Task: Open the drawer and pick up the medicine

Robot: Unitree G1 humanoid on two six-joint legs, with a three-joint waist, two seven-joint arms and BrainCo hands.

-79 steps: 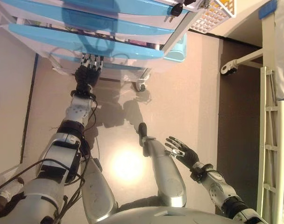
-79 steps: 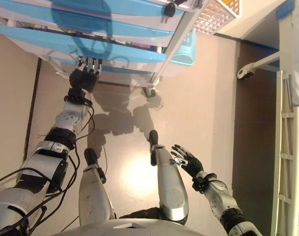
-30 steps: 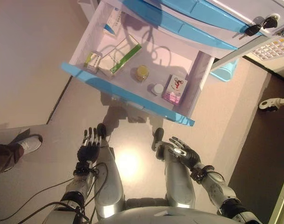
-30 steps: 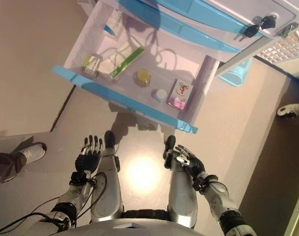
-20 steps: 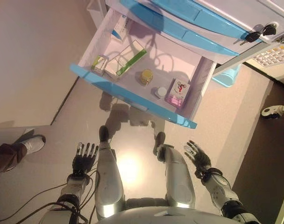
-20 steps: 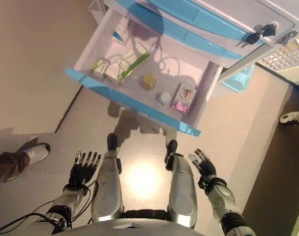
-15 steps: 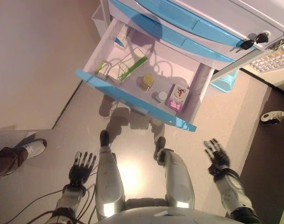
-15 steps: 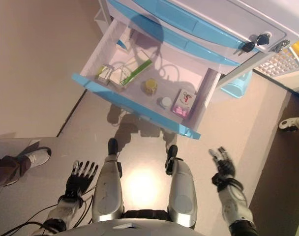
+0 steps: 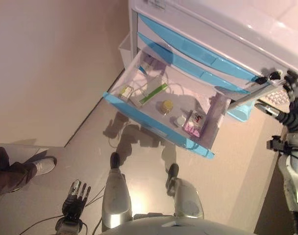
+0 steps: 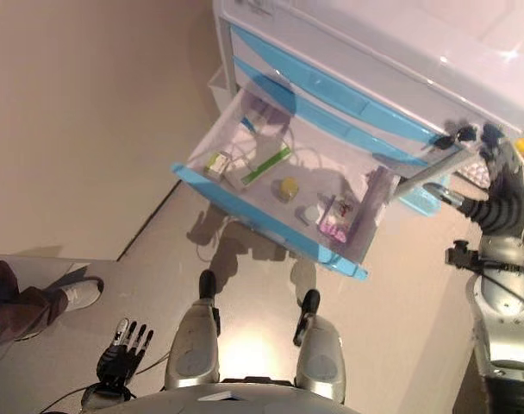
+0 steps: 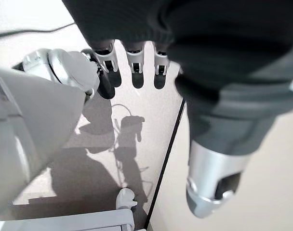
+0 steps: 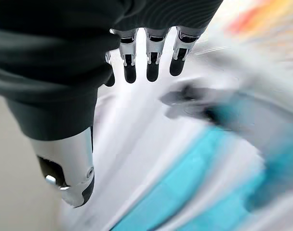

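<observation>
Drawer [image 9: 154,128] of the white cabinet [image 9: 222,34] stands pulled out, blue front toward the robot. Inside lie the medicines: a small green-and-white box [image 9: 124,91] at the left end, a longer white box with a green stripe [image 9: 150,94] beside it, a yellow-lidded jar [image 9: 167,105] near the middle, a white-capped bottle [image 9: 180,120] just right of that, and a pink box [image 9: 195,123] against the right wall. None is held.

Left hand [image 10: 122,352] hangs beside the robot's leg, well apart from the drawer, fingers straight and spread, holding nothing. Right hand [image 10: 501,191] is raised at the cabinet's right corner, near the keys [image 10: 454,135] in the lock; fingers extended and relaxed, empty.

A person's leg and white shoe [image 9: 43,166] show at the left edge, on the floor.
</observation>
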